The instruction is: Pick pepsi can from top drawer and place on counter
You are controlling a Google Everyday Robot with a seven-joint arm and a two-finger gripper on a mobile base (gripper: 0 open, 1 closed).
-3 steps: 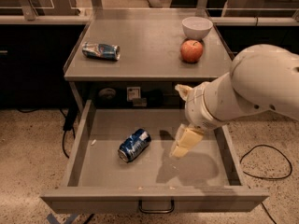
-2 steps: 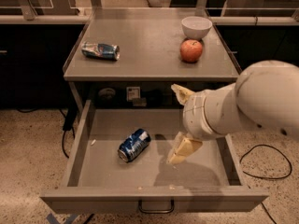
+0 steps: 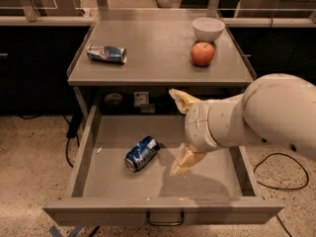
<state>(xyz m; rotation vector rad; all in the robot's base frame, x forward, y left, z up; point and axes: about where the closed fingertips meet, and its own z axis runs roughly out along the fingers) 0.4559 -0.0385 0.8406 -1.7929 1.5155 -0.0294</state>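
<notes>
The pepsi can [image 3: 141, 153] lies on its side on the floor of the open top drawer [image 3: 163, 204], left of centre, its silver end pointing toward the front left. My gripper [image 3: 178, 131] hangs over the drawer's middle, just right of the can and apart from it. It is open wide: one pale finger points up near the counter's underside, the other reaches down toward the drawer floor. Nothing is held between them. The counter [image 3: 158, 43] sits directly above the drawer.
On the counter lie a crushed silver-blue can [image 3: 106, 53] at the left, a red apple [image 3: 203, 54] and a white bowl [image 3: 208, 28] at the right. My bulky white arm [image 3: 266, 117] covers the drawer's right side. A black cable [image 3: 284, 174] lies on the floor at right.
The arm and gripper have shifted a little left, closer to the pepsi can. The can has not moved.
</notes>
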